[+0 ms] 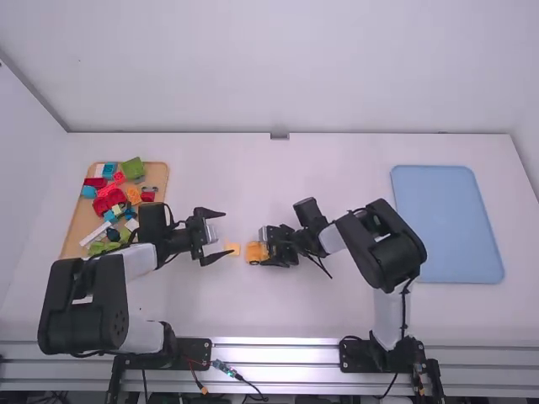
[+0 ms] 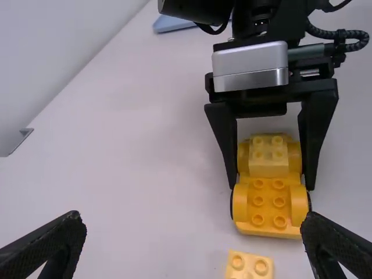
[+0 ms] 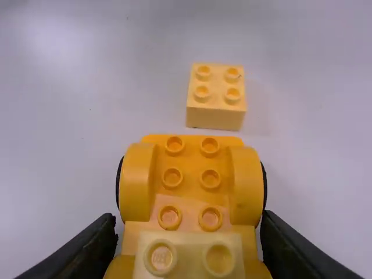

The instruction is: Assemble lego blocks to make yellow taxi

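Observation:
In the high view, my left gripper [image 1: 226, 233] stands open near the table's middle, beside the loose yellow brick [image 1: 232, 249]. My right gripper [image 1: 266, 244] is shut on the yellow car body [image 1: 255, 252], just right of that brick. The left wrist view has my left gripper [image 2: 193, 220] with nothing between its fingers, the loose brick [image 2: 247, 266], and the car body [image 2: 273, 200] held at its sides, a light yellow brick [image 2: 268, 157] on top. In the right wrist view, my right gripper [image 3: 189, 220] grips the car body [image 3: 192, 174]; the loose brick [image 3: 215, 96] lies off its end.
A tan tray [image 1: 76, 229] of mixed coloured blocks sits at the far left, behind the left arm. On the right side lies a blue tray [image 1: 450, 223]. The table's back edge meets a white wall.

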